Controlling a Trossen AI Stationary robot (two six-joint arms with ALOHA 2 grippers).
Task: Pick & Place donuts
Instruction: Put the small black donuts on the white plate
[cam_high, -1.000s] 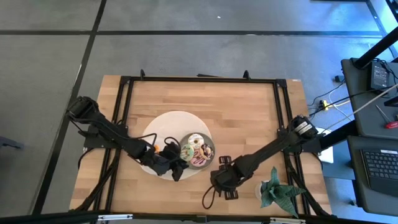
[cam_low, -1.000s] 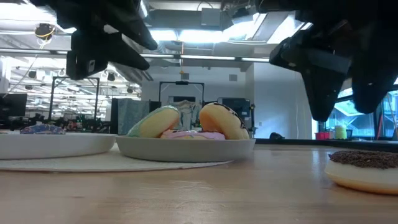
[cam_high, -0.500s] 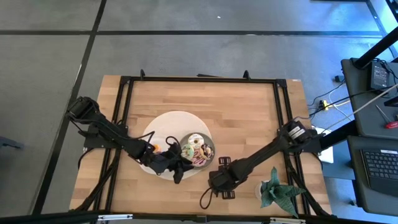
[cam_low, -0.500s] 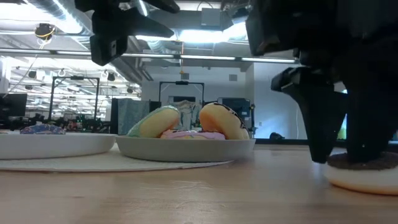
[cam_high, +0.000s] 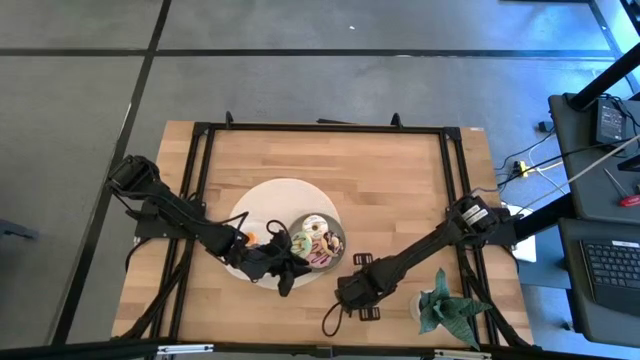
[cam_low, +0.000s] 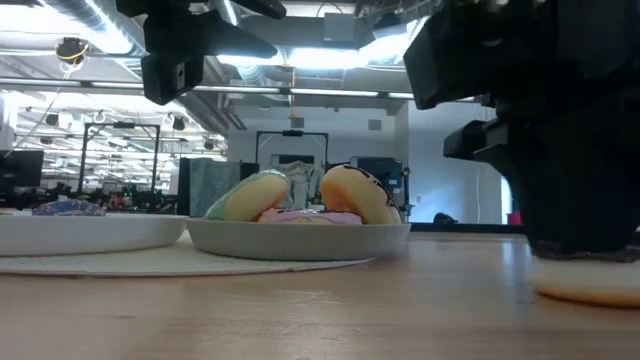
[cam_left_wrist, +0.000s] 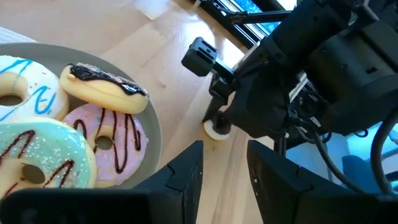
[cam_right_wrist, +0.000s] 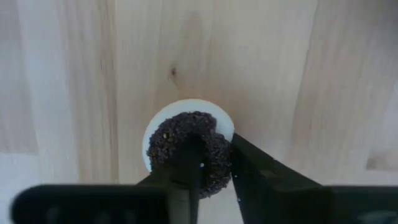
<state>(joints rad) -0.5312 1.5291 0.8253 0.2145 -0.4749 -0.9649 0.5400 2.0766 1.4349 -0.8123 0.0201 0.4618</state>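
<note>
Right claw (cam_right_wrist: 208, 165) lowered, fingers parted; left claw (cam_left_wrist: 221, 165) hovering (open)

This is a robotics lab set in a big open office hall. The wooden worktop (cam_high: 390, 190) sits inside a black metal frame (cam_high: 320, 129) on a grey tiled floor. A side desk (cam_high: 600, 200) carries a keyboard (cam_high: 612, 275) and cables. Beyond the worktop run ceiling strip lights (cam_low: 300, 92), exposed ducts and rows of workstations (cam_low: 60, 195).

Table (cam_high: 390, 190) is pale wood planks, smooth with a soft sheen. Donuts (cam_left_wrist: 93, 140) look like glossy plastic, the brown donut (cam_right_wrist: 189, 152) has a rough crumbly top. Grey plate (cam_low: 300, 240) looks smooth, semi-matt.
</note>
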